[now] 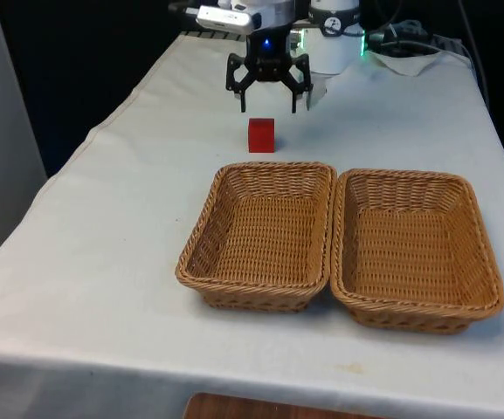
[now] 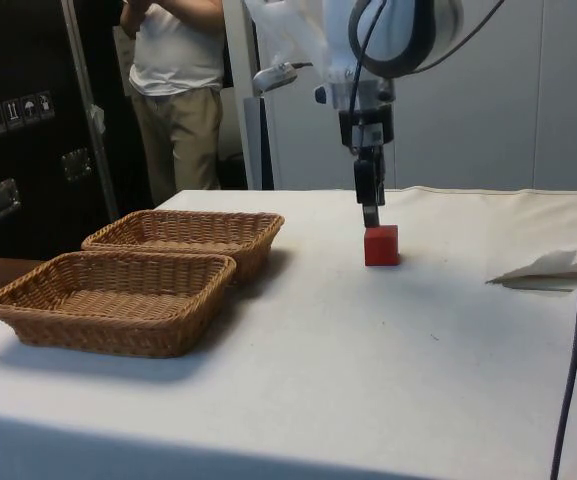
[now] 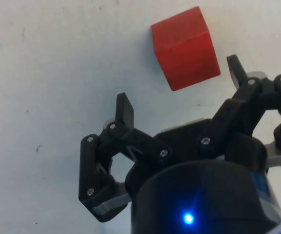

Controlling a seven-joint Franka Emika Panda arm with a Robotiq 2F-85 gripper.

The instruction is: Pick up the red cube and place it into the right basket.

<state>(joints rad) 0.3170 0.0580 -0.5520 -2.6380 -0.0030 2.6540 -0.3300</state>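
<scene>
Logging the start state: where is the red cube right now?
The small red cube sits on the white cloth in the front view, just beyond the left wicker basket, with the black gripper hovering above it, fingers open.

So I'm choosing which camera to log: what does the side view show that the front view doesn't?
Side view alone: a person standing behind the table, and the depth relation, with the gripper hanging just above the red cube. Front view alone: the finger spread, open wider than the red cube, and the two baskets side by side, left basket and right basket, both with nothing in them. Both share: cube on the white cloth, not gripped.
</scene>
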